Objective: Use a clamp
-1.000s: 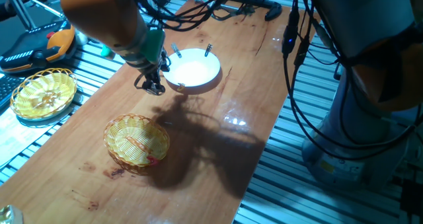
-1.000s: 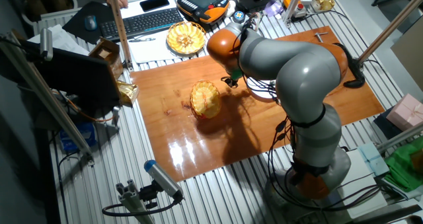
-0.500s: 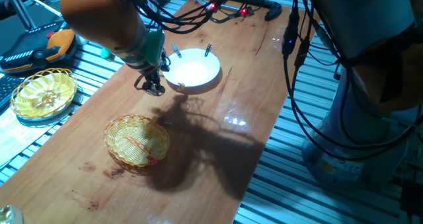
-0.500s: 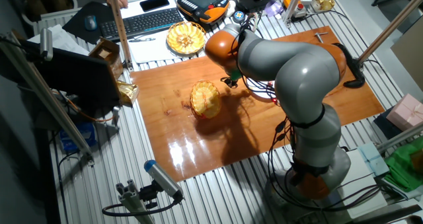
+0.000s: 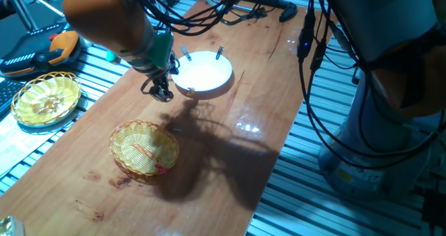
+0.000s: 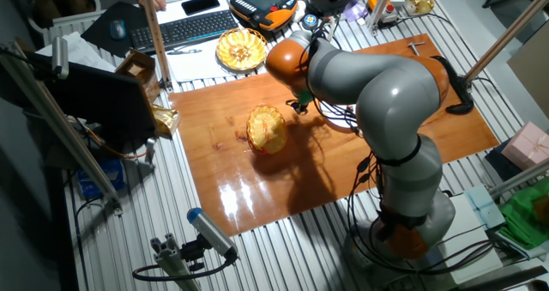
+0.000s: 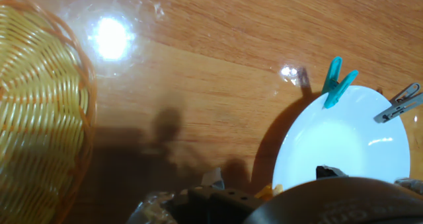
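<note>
My gripper [image 5: 162,92] hangs low over the wooden table, just left of the white bowl [image 5: 205,74]. In the hand view only the finger bases [image 7: 211,184] show at the bottom edge, with a small tan-yellow bit of the clamp [image 7: 266,193] between them, right by the bowl's [image 7: 337,151] rim. The gripper is open, and most of the clamp is hidden. A blue clip [image 7: 336,82] and a grey metal clip [image 7: 398,104] sit on the bowl's rim. In the other fixed view the gripper [image 6: 296,107] is mostly covered by the arm.
A woven basket [image 5: 143,147] stands on the table in front of the gripper and shows at the left of the hand view [image 7: 33,118]. A second basket [image 5: 45,99] and an orange-black pendant [image 5: 52,48] lie off the table's left side. Cables hang at the right.
</note>
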Controlling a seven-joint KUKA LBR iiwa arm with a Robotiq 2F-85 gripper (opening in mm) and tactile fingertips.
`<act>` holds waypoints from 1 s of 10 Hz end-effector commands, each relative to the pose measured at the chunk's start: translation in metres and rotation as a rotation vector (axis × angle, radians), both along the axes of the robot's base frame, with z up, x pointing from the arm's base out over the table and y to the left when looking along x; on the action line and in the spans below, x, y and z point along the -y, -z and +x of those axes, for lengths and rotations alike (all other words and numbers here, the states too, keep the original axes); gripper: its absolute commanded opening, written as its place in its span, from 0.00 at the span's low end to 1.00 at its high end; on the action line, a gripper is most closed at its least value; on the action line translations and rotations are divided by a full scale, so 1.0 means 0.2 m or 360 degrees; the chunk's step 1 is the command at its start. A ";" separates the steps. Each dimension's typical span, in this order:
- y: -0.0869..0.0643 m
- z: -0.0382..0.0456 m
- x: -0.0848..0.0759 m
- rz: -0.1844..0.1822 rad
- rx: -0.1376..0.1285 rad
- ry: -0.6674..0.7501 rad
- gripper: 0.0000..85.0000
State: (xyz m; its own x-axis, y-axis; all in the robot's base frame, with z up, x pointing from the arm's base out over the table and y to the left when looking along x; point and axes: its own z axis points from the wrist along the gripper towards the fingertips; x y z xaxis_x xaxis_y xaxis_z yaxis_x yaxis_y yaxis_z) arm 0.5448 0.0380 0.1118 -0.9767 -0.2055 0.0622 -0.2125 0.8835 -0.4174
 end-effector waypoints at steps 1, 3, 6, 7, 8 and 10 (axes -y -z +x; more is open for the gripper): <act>0.00 0.000 0.00 -0.0001 -0.0012 0.0005 0.84; 0.00 0.000 0.00 0.0020 -0.0017 0.0005 0.86; 0.00 0.000 0.00 0.0047 -0.0032 -0.0010 0.88; 0.00 0.000 0.00 0.0049 -0.0025 -0.0018 0.89; 0.00 0.000 0.00 0.0044 -0.0018 -0.0021 0.89; 0.00 -0.004 0.00 0.0022 -0.0016 -0.0022 0.89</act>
State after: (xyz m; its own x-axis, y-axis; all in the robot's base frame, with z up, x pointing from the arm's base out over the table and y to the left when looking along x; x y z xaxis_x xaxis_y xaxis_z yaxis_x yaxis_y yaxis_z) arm 0.5431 0.0385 0.1107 -0.9732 -0.2201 0.0668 -0.2280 0.8857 -0.4044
